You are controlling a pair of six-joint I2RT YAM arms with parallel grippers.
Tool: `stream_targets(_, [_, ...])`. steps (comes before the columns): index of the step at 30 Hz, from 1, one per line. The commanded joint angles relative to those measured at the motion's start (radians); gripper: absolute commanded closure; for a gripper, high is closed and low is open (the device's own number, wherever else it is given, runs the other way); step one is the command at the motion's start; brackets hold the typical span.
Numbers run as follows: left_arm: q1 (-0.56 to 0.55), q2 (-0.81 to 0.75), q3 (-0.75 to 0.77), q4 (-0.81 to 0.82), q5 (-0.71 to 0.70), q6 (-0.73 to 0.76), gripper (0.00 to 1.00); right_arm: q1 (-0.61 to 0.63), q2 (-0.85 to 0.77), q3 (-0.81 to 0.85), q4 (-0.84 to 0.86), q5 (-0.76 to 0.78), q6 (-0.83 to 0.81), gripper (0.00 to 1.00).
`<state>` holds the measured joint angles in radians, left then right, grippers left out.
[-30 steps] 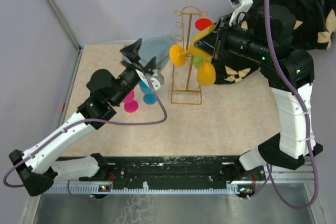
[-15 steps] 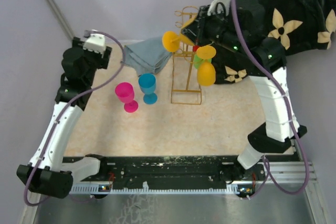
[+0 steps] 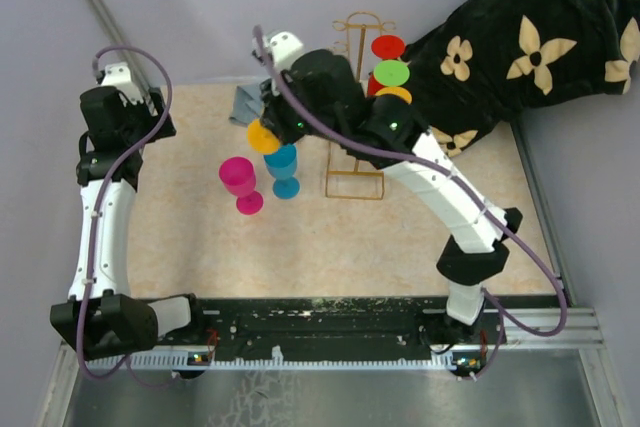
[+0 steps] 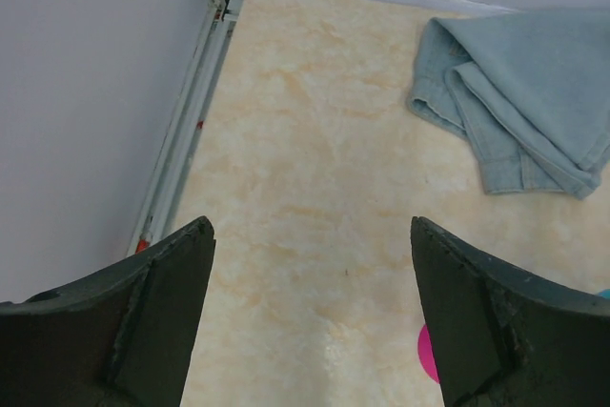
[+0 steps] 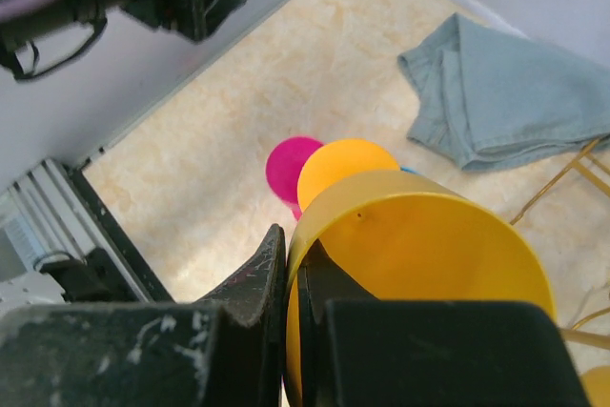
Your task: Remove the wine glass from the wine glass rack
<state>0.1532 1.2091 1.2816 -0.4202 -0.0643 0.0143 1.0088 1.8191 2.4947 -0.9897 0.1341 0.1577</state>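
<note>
Counter (image 3: 400, 247): pale marbled surface with grey walls around it; bears the rack, two standing glasses and a folded blue cloth (image 3: 245, 105) at the far side.
Dark flowered fabric (image 3: 520, 37): draped in from the far right, behind the rack.
Wine glass rack (image 3: 356, 107): thin gold wire stand, upright near the far middle; red, green and orange glass feet show at its right side, so other glasses seem to hang there.
Right claw (image 5: 291, 264): clamped on the rim of the yellow wine glass (image 5: 419, 264); the glass is clear of the rack, held to its left over the blue glass (image 3: 283, 169).
Left claw (image 4: 310, 307): fingers wide apart, holding nothing, over bare counter by the left wall.
Pink glass (image 3: 240, 183): stands just beside the blue one.
Step, as I judge it: removal looks done; the glass is in carry; next move calls for lowering it onto free counter without knocking the standing pair, then letting go.
Writing: no brand, label or lettering can be read.
</note>
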Motion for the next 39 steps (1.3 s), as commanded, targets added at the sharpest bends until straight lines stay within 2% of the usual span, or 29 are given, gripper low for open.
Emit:
stream_targets(1, [0.002,-0.025,0.001,-0.005,0.041,-0.077,0.1,0.083,0.035,-0.056,0.04,0.105,-0.041,1.0])
stream_targets(6, [0.002,-0.024,0.005,-0.005,0.066,-0.097,0.0,0.13,0.064,-0.158,0.042,0.146,-0.009,1.0])
stream_targets(14, [0.002,-0.019,0.014,-0.006,0.098,-0.143,0.0,0.149,0.048,-0.43,0.148,0.175,0.029,1.0])
stream_targets(27, [0.002,0.013,0.071,-0.009,0.137,-0.14,0.0,0.139,0.174,-0.515,0.233,0.173,0.051,1.0])
stream_targets(32, [0.002,0.01,0.074,-0.011,0.149,-0.134,0.0,0.097,0.157,-0.597,0.279,0.141,0.094,1.0])
stream_targets(39, [0.002,0.018,0.077,-0.014,0.172,-0.148,0.0,0.073,0.165,-0.623,0.285,0.118,0.094,1.0])
